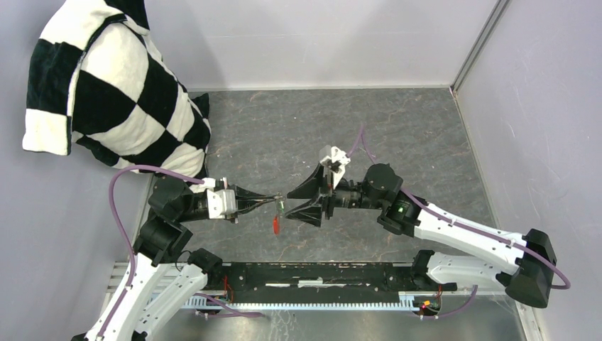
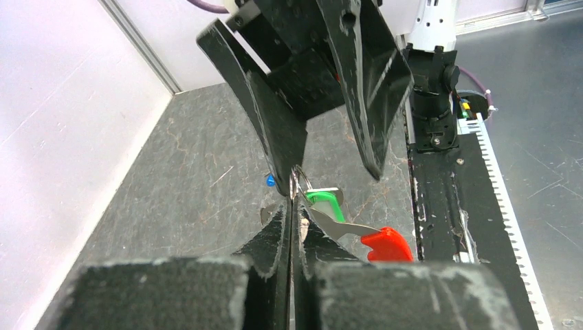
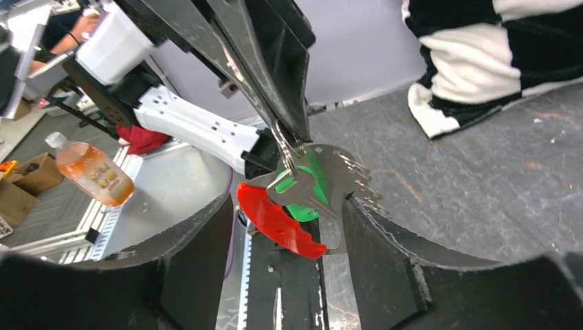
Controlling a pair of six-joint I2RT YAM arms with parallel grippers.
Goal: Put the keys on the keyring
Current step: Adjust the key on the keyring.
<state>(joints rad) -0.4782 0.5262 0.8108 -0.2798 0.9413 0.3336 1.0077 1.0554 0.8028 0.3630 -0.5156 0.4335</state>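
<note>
My left gripper is shut on the thin metal keyring and holds it above the table. The green key and the red key hang from the ring. In the right wrist view the ring, the green key and the red key dangle from the left fingers. My right gripper is open, its jaws on either side of the hanging bunch, and grips nothing. The blue key lies on the table below.
A black-and-white checked pillow leans in the back left corner. Grey walls close the back and right sides. The black base rail runs along the near edge. An orange bottle stands outside the cell.
</note>
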